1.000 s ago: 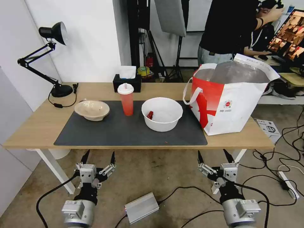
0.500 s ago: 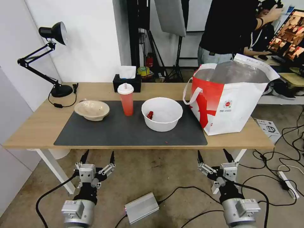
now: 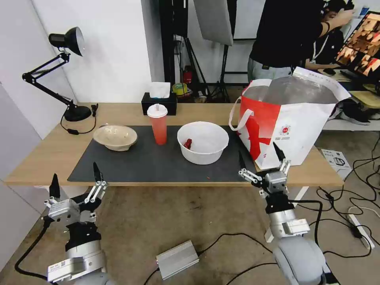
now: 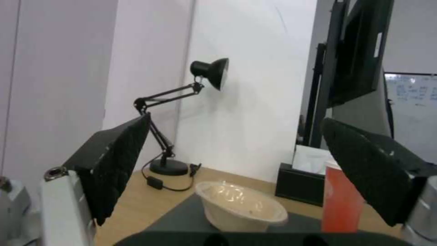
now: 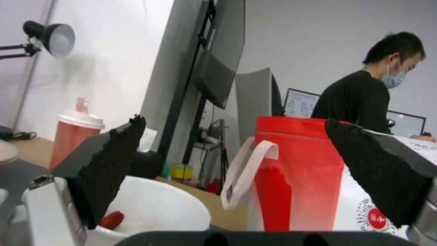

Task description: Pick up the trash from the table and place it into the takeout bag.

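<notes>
**Three pieces of trash on the mat, one bag**

On the table stand one beige bowl, one red cup and one white bowl; the takeout bag stands just beside them. The left gripper and the right gripper, both spread, hover at the front edge.

Red cup; white-and-red bag

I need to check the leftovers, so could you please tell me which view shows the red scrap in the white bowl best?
The head view: it looks down into the white bowl, showing the red scrap whole. The right wrist view catches it sideways, partly behind a finger.
</notes>
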`<state>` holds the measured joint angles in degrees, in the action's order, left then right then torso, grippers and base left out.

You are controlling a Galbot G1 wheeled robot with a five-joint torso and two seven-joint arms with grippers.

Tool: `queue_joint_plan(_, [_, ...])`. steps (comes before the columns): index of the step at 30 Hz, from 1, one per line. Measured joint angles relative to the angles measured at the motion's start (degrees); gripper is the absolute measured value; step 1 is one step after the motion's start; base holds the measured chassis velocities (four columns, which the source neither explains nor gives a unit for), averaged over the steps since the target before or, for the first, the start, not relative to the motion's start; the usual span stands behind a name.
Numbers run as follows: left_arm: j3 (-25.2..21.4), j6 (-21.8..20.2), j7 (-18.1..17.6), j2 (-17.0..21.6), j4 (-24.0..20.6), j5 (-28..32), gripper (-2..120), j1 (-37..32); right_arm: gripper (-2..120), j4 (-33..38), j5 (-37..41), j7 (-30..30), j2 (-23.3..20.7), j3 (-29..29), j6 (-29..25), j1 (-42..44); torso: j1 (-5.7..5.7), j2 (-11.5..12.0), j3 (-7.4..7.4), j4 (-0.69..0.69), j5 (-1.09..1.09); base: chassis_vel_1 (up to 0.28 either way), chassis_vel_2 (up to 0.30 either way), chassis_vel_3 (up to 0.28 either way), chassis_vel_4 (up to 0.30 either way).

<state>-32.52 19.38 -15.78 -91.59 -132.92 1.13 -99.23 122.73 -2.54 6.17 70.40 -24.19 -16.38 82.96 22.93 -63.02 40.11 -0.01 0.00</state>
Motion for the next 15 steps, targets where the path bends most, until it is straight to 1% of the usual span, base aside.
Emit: queue_joint_plan(15, [0.88,-0.48,1.66,0.08,1.56,0.81,100,-0.05,100,-0.66,0.71,-1.33,-0.60,0.13,0.27,0.15,0.00,0.00,0.00,0.00,0.00,0.000,0.000,0.000,0.000])
